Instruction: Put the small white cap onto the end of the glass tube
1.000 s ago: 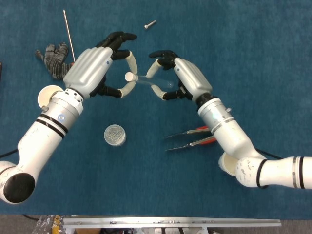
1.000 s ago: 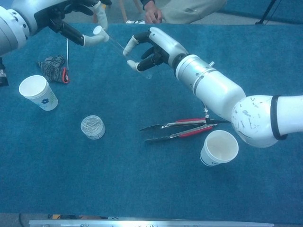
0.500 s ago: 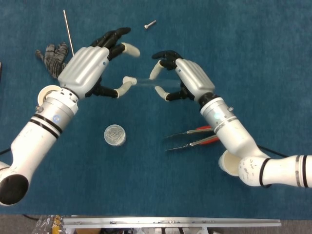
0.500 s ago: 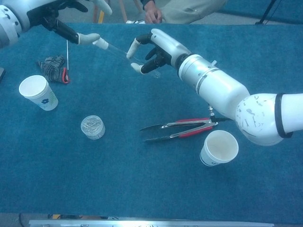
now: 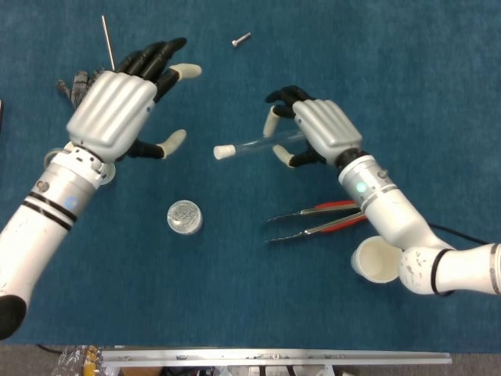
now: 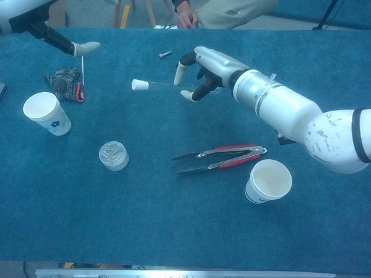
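Lighting's pretty even and bright in both views, looks like it comes from overhead. Shadows on the blue bench (image 5: 438, 70) are soft and faint. White arm shells catch mild glare, no real blowout. Chest view is a bit softer and grainier, with slight blur around 12 o'clock.
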`<state>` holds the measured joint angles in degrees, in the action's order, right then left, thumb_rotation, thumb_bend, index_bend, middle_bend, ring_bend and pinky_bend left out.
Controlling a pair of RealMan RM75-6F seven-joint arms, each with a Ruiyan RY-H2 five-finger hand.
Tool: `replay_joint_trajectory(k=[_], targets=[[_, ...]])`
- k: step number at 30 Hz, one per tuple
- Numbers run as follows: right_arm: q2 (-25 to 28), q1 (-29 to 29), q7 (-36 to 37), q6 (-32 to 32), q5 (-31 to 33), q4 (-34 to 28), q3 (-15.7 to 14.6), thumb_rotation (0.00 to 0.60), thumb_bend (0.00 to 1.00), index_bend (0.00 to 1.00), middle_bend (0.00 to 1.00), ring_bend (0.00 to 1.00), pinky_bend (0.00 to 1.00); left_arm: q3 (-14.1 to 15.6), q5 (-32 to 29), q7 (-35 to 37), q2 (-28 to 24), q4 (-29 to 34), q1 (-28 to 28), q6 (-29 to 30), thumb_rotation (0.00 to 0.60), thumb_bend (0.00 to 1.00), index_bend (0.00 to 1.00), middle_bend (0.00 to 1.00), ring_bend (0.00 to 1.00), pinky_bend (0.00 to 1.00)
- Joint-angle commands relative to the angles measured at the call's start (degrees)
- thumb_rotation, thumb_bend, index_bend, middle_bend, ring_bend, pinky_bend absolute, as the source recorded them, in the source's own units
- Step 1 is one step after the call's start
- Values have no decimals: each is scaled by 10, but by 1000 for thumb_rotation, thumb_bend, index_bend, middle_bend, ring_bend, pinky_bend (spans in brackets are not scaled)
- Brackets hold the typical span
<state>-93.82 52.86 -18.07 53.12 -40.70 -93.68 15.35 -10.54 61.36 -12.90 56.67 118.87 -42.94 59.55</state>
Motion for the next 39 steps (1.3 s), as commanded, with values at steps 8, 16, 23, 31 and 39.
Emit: replay_joint_trajectory(k=[8, 16, 23, 31, 39], targets=[[-6, -3, -23, -11, 13, 43, -37, 600, 357, 630, 214, 99, 271, 20, 61, -46, -1, -31, 32, 50, 536, 323, 169, 0, 0, 0], [-35, 3, -34, -20, 25, 88, -41, 600, 357, 630, 214, 99, 271, 20, 74, -33, -5, -46, 45, 53, 537, 323, 169, 0, 0, 0], [-64, 20, -65, -29, 52, 115, -43, 600, 357, 610, 196, 100, 271, 22, 87, -26, -10, -50, 57, 55, 534, 323, 170, 0, 0, 0], [-62, 25, -84, -30, 67, 107, -44, 600, 357, 454, 139, 51, 251, 26, 95, -10, -10, -62, 73, 59, 534, 323, 170, 0, 0, 0], [-35, 17, -76, -27, 60, 80, -39, 600, 311, 329, 105, 26, 223, 27, 102, 6, -3, -79, 84, 58, 532, 323, 170, 0, 0, 0]])
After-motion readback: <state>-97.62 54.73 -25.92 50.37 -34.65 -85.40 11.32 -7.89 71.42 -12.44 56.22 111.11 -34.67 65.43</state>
